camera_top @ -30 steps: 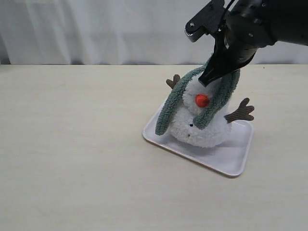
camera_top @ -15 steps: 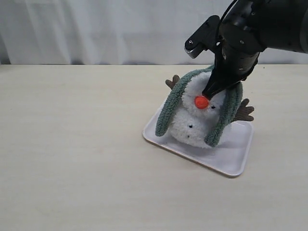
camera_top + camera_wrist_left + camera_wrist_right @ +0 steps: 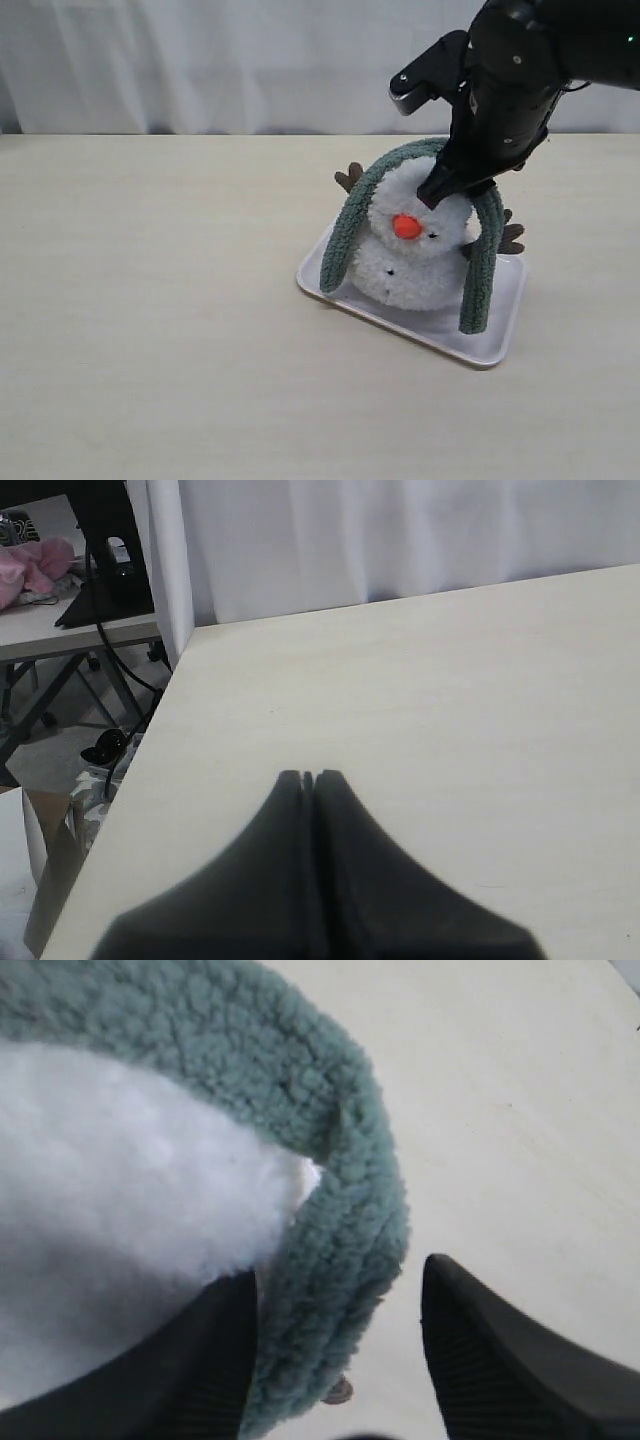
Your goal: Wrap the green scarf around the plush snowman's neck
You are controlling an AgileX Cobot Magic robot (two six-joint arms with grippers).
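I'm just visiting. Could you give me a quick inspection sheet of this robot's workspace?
Surface: pale table carrying a white tray.
Job's things: snowman sits in tray; scarf draped over its head, ends hanging both sides, not round neck.
Clutter: nothing seen.
Grippers: right gripper open, straddling scarf; left gripper shut over table.
Cables: black cable off the table's side.
Surroundings: white curtain behind.
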